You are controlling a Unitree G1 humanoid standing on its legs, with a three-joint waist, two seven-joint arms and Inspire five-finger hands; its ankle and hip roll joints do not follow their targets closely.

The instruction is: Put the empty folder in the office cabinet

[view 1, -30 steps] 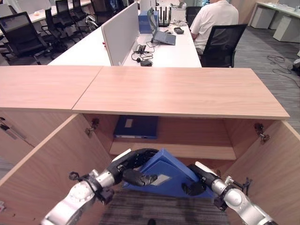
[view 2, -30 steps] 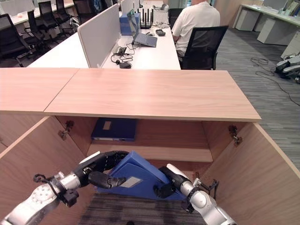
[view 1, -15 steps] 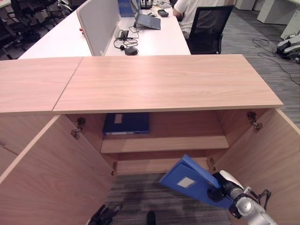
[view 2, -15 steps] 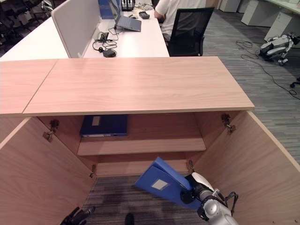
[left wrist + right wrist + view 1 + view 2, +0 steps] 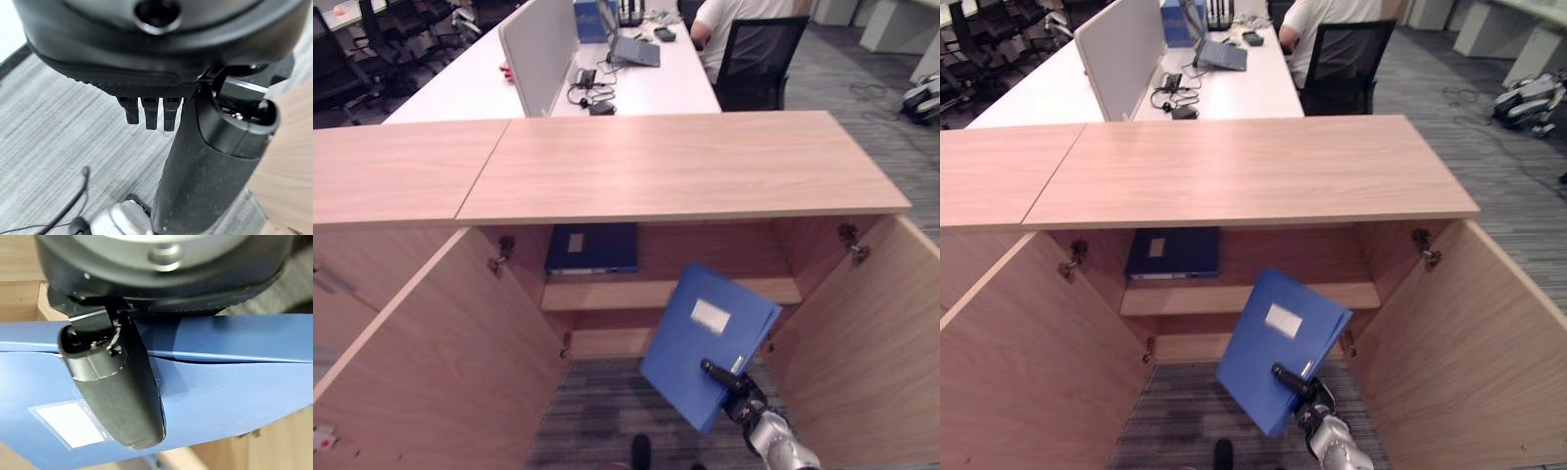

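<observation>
- One hand engaged: right hand (image 5: 732, 384) pinching the lower edge of the blue folder (image 5: 707, 341), thumb pressed flat across the labelled face in the right wrist view, remaining fingers hidden behind the cover.
- Folder held clear of the floor in front of the open cabinet (image 5: 685, 162), tilted with its top corner leaning toward the right, white label (image 5: 710, 315) facing up and outward. Not yet inside either compartment.
- Left hand (image 5: 149, 112) seen in its own wrist view hanging over grey carpet, fingers roughly straight, holding nothing.
- Second folder (image 5: 591, 248) already lying flat on the left half of the shelf (image 5: 724, 291); right half of that shelf bare.
- Judged step: carrying the folder forward into the opening.
- Recommended: level the folder toward flat before entry, since the tilted top corner looks likely to catch the shelf's front edge or the underside of the top panel.
- Recommended: aim for the bare right half of the shelf, or the lower bay, well apart from the stored folder and clear of the right door (image 5: 871, 333).
- Grip at one edge only judged marginal; slow travel advised to prevent swing or slip.
</observation>
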